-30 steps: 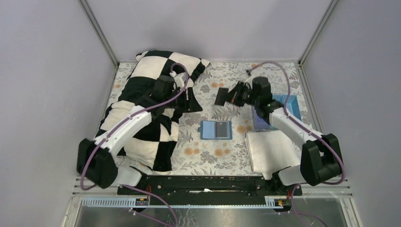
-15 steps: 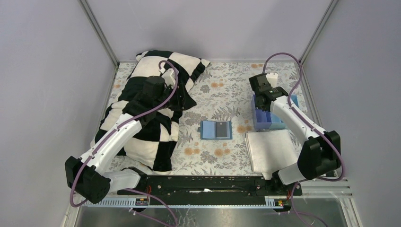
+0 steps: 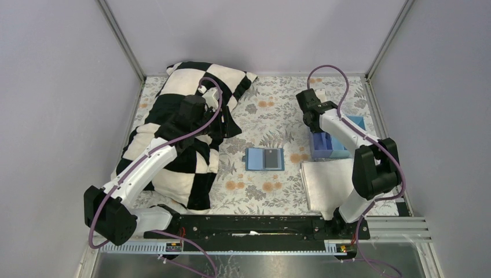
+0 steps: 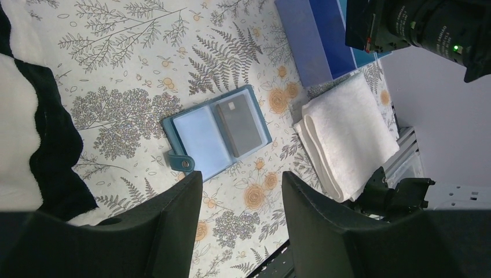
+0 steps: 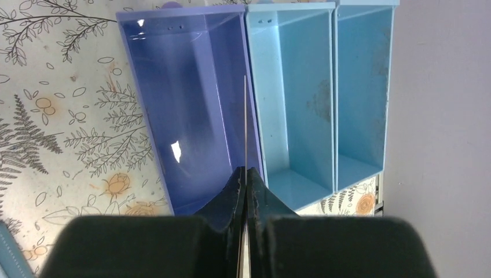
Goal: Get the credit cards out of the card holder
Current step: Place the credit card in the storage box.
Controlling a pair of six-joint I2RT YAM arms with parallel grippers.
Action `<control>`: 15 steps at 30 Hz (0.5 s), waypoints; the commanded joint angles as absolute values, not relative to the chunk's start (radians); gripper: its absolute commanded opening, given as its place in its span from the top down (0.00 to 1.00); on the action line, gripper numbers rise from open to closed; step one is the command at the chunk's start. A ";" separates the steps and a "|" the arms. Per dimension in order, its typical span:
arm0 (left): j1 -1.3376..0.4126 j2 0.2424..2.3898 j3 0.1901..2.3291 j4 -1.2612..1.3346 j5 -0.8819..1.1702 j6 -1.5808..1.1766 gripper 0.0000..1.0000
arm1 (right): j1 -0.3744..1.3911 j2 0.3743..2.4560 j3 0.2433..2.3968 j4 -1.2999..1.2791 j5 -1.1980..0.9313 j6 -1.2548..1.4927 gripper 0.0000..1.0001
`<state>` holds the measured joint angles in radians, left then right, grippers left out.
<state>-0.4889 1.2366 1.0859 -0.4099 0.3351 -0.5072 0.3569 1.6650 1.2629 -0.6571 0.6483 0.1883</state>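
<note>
The card holder lies open and flat on the floral tabletop, light blue, with one dark grey credit card in its right half. The left wrist view shows the same holder and card ahead of my fingers. My left gripper hangs open and empty above the table, back-left of the holder. My right gripper is shut on another credit card, seen edge-on as a thin line. It hangs over the purple compartment of the tray, beside the divider wall.
The blue tray with purple and light-blue compartments stands at the right. A folded white towel lies in front of it. A black-and-white checkered cloth is heaped along the left under the left arm. Grey walls enclose the table.
The right arm swung the held card from mid-table at the back to above the tray, turning it edge-down. The left arm shifted slightly; the holder stayed put.
</note>
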 commanded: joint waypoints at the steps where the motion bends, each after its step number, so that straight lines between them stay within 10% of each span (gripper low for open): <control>1: -0.487 1.247 1.087 -0.377 0.356 -0.488 0.43 | 0.355 1.713 1.319 -0.620 0.699 0.122 1.00; 15: -0.486 1.266 1.112 -0.406 0.353 -0.480 0.43 | 0.352 1.863 1.295 -0.521 0.730 0.024 1.00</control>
<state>-0.4889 1.2652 1.0859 -0.4225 0.3370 -0.4957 0.3565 1.8172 1.2797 -0.5571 0.6930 0.0559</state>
